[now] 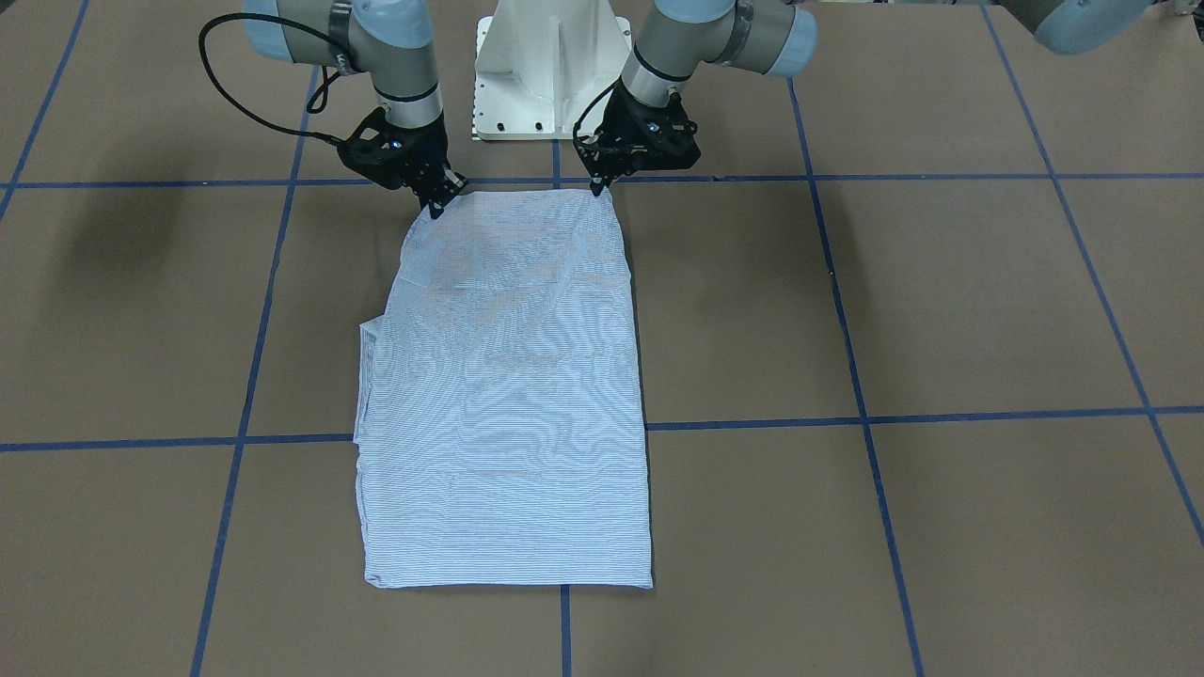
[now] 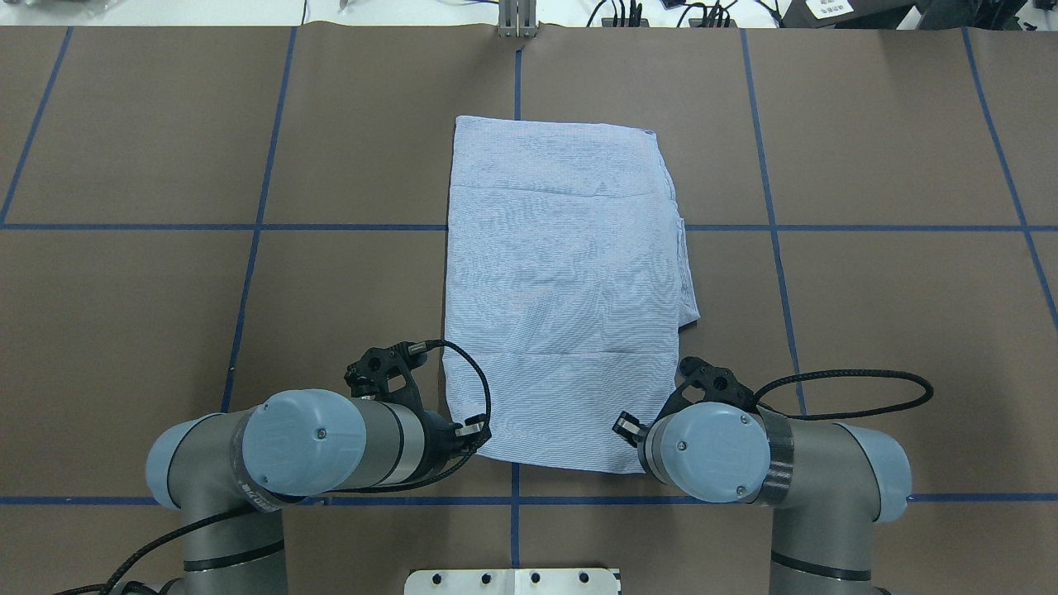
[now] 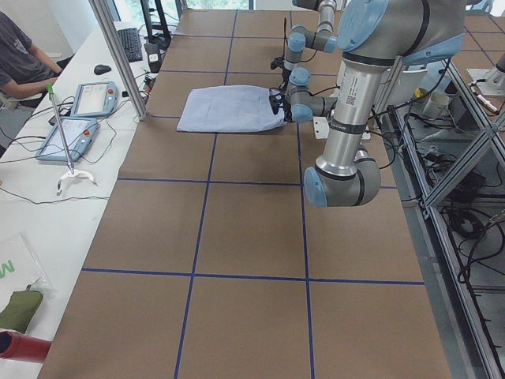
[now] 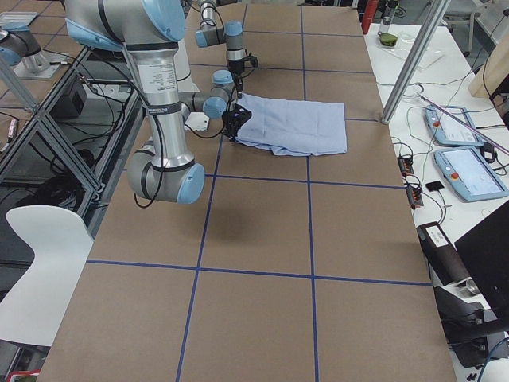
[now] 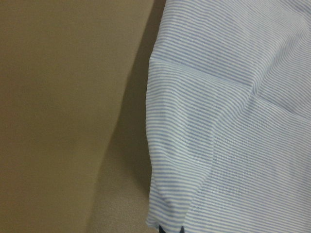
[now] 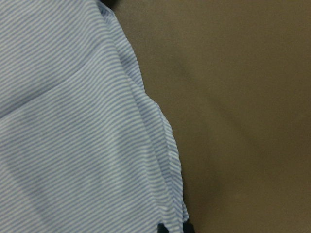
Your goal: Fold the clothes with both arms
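Two hands are low at the near edge of one folded shirt (image 2: 562,289), one at each corner. On the left side, the left hand (image 1: 598,188) points down to the near left corner of the cloth. Its fingers are narrow together and pinch this corner, and its wrist view shows the striped edge ending just at the two dark fingertips. Between the hands, the shirt lies flat on the brown table (image 2: 868,330) as a long rectangle. It reaches away from the robot and covers one crossing of the blue lines (image 2: 248,227). Its right side is less even, with a small flap coming out. On the right side, the right hand (image 1: 437,205) is still closing on the near right corner of the shirt.
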Controlling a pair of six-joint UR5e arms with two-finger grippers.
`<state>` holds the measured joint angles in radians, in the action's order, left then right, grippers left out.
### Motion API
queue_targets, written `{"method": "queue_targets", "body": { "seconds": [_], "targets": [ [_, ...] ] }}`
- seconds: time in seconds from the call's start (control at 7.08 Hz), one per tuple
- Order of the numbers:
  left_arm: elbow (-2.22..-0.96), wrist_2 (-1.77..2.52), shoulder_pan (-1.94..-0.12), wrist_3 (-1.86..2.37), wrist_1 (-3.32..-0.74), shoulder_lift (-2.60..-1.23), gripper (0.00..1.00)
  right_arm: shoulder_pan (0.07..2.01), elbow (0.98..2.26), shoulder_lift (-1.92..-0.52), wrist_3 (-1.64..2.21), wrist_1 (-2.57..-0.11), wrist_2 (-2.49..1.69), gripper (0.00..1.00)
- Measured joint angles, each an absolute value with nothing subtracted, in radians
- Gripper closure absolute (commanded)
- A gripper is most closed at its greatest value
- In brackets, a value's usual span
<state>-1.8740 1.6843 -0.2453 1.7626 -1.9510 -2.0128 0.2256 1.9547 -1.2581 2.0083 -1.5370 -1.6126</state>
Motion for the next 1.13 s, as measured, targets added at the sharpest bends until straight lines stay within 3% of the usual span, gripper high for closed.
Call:
{"method": "queue_targets", "body": {
  "seconds": [1.13],
  "targets": [
    [-1.927, 1.694, -0.254, 1.763, -1.938, -2.007, 1.0, 0.253, 2.015, -1.251, 2.004, -1.533, -1.703, 1.0]
  ]
}}
